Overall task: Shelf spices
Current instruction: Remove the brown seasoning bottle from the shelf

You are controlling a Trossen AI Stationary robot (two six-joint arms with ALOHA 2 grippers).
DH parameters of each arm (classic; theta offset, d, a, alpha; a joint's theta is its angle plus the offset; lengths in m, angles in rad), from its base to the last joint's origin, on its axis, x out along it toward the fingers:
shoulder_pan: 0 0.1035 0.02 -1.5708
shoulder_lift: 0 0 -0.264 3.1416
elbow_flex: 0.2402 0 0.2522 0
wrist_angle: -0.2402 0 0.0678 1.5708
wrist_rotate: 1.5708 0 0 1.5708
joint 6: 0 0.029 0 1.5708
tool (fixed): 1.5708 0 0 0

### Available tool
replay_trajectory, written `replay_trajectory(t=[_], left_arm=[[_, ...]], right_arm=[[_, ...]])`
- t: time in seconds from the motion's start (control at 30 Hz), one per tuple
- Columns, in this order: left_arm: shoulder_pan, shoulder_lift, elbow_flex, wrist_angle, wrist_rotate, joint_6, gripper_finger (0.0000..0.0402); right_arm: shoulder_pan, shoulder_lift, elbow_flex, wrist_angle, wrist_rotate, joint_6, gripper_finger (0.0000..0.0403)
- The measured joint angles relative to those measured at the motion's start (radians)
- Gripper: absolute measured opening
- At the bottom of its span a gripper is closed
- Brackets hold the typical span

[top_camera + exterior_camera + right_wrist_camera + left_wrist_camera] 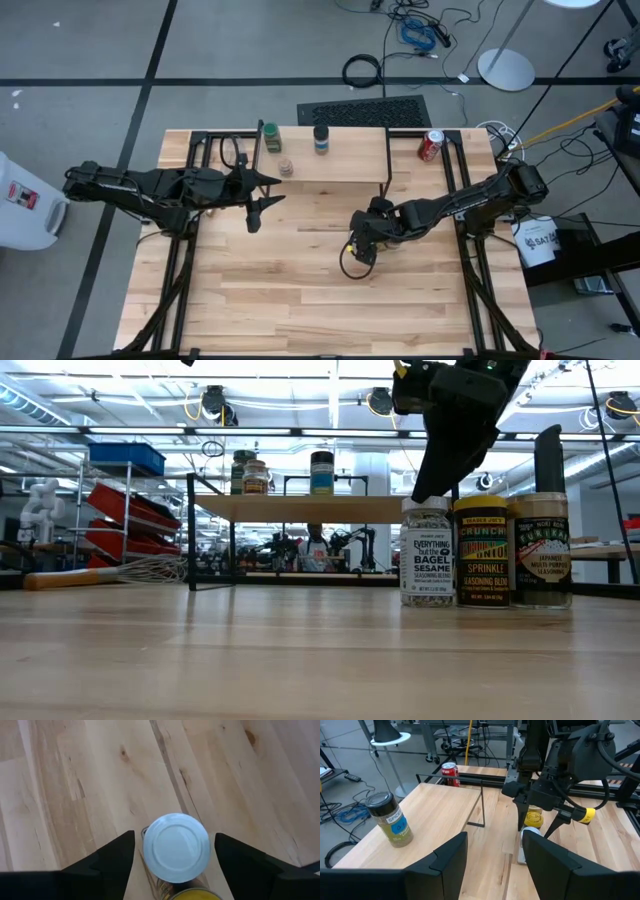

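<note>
Three spices stand upright in a row on the table: a white-lidded bagel-sesame jar [427, 552], a yellow jar [482, 552] and a tan-lidded jar [543, 550]. My right gripper [175, 837] is open, slanting down over the white lid [176, 847], one finger on either side with a small gap to each. Three more jars stand on the shelf [340, 165]: green-lidded [271, 137], dark-lidded [321, 140] and tan-lidded [286, 167]. My left gripper [262, 195] hangs open and empty just in front of the shelf.
A red soda can [431, 146] stands at the shelf's right end. A wire whisk [110, 573] lies on the table at the left in the low view. The shelf's thin black leg [482, 805] stands between the two arms. Bare tabletop [300, 310] stretches toward the near edge.
</note>
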Motion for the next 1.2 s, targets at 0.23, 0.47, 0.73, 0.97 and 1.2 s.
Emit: replay_trajectory(t=[0.23, 0.47, 0.73, 0.97, 1.2], left_arm=[[0.000, 0.000, 0.000, 0.000, 0.000, 0.000, 0.0198], [0.000, 0.000, 0.000, -0.001, 0.000, 0.000, 0.0198], [0.000, 0.000, 0.000, -0.001, 0.000, 0.000, 0.0198], [0.011, 0.000, 0.001, -0.008, -0.054, -0.043, 0.0198], [0.116, 0.005, 0.081, -0.007, -0.055, 0.035, 0.0198]], right_arm=[[0.000, 0.000, 0.002, -0.005, 0.000, -0.023, 0.0263], [0.000, 0.000, 0.101, -0.076, 0.027, -0.063, 0.0263], [0.037, 0.000, 0.215, -0.163, 0.063, -0.094, 0.0263], [0.135, 0.000, 0.217, -0.172, 0.060, -0.162, 0.0263], [0.161, 0.000, 0.217, -0.198, 0.093, -0.253, 0.0263]])
